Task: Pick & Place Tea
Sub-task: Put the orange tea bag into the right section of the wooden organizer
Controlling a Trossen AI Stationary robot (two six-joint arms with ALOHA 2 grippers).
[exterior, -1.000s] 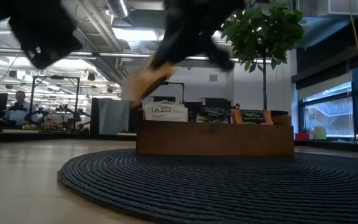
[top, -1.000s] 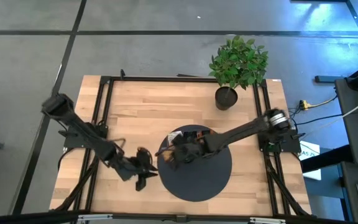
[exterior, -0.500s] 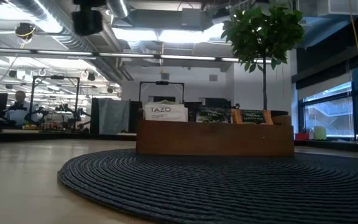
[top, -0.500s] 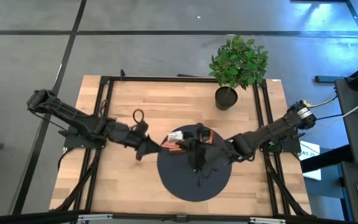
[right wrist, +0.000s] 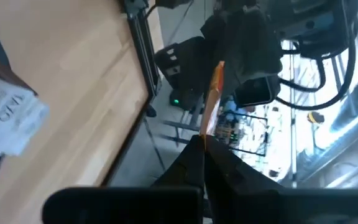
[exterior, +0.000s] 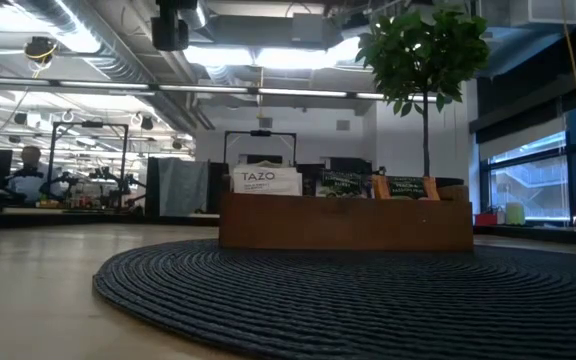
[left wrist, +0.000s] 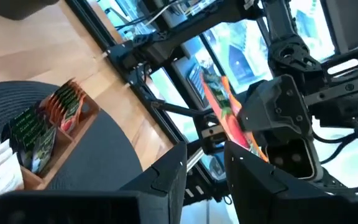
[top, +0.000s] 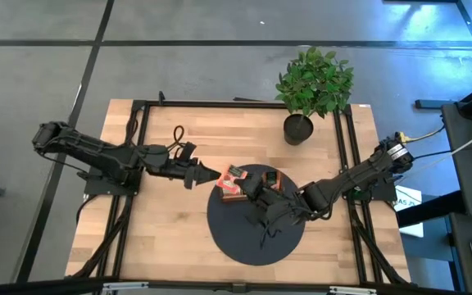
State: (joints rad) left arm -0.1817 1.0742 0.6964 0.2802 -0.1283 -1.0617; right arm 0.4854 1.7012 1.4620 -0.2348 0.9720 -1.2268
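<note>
The tea I hold is an orange-red sachet (top: 234,173), up in the air over the left end of the brown wooden tray (top: 267,177). My right gripper (top: 242,182) is shut on it. My left gripper (top: 214,175) comes level from the table's left and stands open just short of the sachet (left wrist: 219,109), nothing between its fingers (left wrist: 166,177). Several more sachets stand on edge in the tray (exterior: 346,222): a white one (exterior: 266,180), dark ones (exterior: 343,184) and orange ones (exterior: 408,187). The tray rests on a round dark woven mat (top: 256,239). My right gripper pinches one edge of the sachet (right wrist: 205,127) between its two fingertips (right wrist: 191,155). It comes roughly level from the table's right. The sachet sticks out beyond the fingers toward my left gripper, seen edge-on in the right wrist view, and is lifted clear of the tray.
A potted plant (top: 311,82) stands at the far right of the table. Black frame rails (top: 138,131) run along the left and right sides. A loop of cable (top: 179,131) sticks out from my left arm near the gripper.
My left gripper has swung from the near left of the mat up and toward the far edge, ending level beside the tray's left end. My right gripper has risen from the tray and rolled over, carrying the sachet up clear of it.
</note>
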